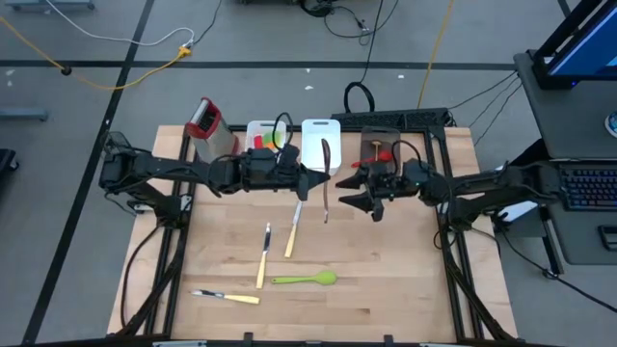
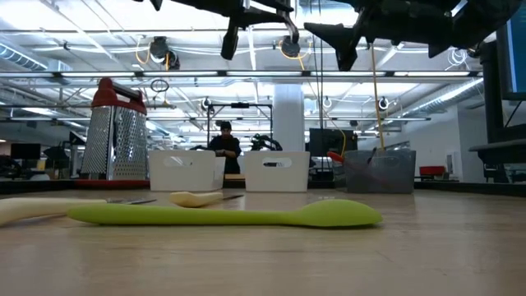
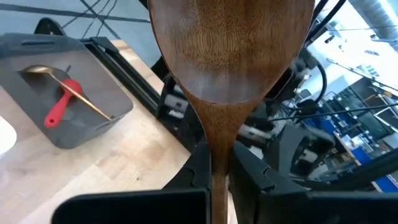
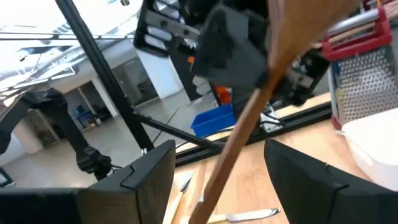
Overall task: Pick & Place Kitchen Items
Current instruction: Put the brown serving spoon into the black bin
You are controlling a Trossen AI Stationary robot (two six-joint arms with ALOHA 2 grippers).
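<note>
- A wooden spoon [image 3: 230, 56] is gripped by its handle in the left gripper [image 1: 313, 183], whose fingers are closed tight on it. It is held in the air above the middle of the table, a little toward the far edge.
- The right gripper [image 1: 371, 202] is seen just beside it with fingers spread wide. The spoon's handle is just beyond their tips, and nothing is held.
- Some sorting can be taken as done. A red spatula [image 3: 61, 106] and a slim golden utensil lie in the dark bin [image 1: 381, 132], and coloured pieces are seen in the left white bin [image 1: 260, 126].
- Left on the table [image 1: 405, 289] are a green spoon [image 1: 304, 280] and three cream-handled knives [image 1: 263, 255], all in the middle and near-left part.
- The wooden spoon is judged not yet placed, so roughly five items remain.
- The bins and a steel grater [image 1: 207, 125] are lined along the far edge, and the near-right part of the table is bare board.
- Room between the two grippers is tight; contact could occur if either is swung sideways.
- The knife nearest the near-left corner lies close to the edge.
</note>
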